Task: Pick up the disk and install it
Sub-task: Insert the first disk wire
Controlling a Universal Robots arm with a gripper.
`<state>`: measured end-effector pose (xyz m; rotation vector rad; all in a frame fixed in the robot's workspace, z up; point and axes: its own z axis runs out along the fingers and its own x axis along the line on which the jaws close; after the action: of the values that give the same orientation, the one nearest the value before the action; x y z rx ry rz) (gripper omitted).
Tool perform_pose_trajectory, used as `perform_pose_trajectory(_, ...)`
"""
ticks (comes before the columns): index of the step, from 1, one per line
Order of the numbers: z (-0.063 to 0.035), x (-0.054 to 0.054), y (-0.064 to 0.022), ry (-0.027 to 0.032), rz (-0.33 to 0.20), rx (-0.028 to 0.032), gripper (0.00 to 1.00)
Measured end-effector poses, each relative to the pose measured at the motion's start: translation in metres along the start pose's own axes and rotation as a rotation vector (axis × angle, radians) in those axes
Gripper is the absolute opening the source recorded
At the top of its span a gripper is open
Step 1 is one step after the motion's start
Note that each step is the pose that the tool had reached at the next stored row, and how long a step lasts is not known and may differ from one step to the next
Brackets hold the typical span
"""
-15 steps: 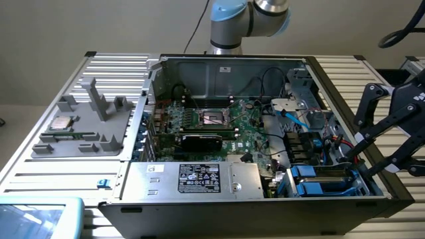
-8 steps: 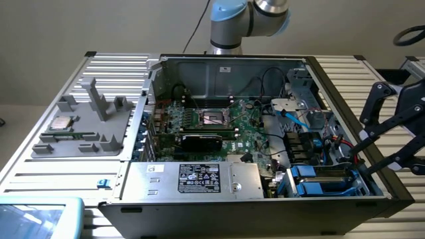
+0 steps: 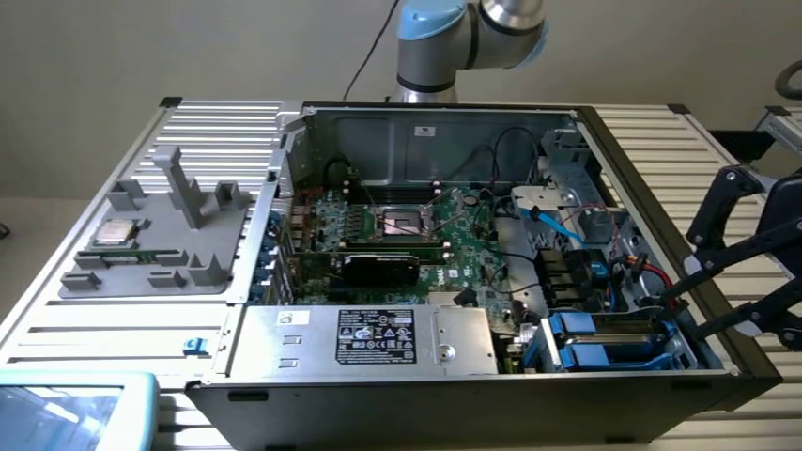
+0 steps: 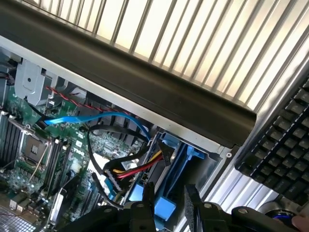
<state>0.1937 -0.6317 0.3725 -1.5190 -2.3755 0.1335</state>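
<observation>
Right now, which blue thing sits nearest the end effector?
The blue drive rails at the exterior view's lower right, beside the end effector; the blue cable lies farther off.

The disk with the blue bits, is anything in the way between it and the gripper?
No, nothing that I can see. The gripper is right at the disk, by its blue rail. The coloured cables lie just beside it, not in between.

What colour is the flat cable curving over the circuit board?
The cable is bright blue; clearest in wrist view.
</observation>
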Motion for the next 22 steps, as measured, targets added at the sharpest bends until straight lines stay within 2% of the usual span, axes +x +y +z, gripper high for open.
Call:
perform_pose_trajectory(3, 0.0003, -0.002, -0.0008, 0.0045, 0.001, 0.0087, 0.38)
perform_pose_trajectory(6, 0.002, -0.002, -0.0003, 0.0073, 0.001, 0.0115, 0.38)
perform_pose_trajectory(10, 0.0059, -0.003, 0.0008, 0.0201, -0.006, 0.0062, 0.38)
perform_pose_trajectory(15, 0.0102, -0.004, 0.0019, 0.0428, -0.016, -0.0037, 0.38)
perform_pose_trajectory(22, 0.0199, -0.006, 0.0045, 0.0554, -0.022, -0.0092, 0.38)
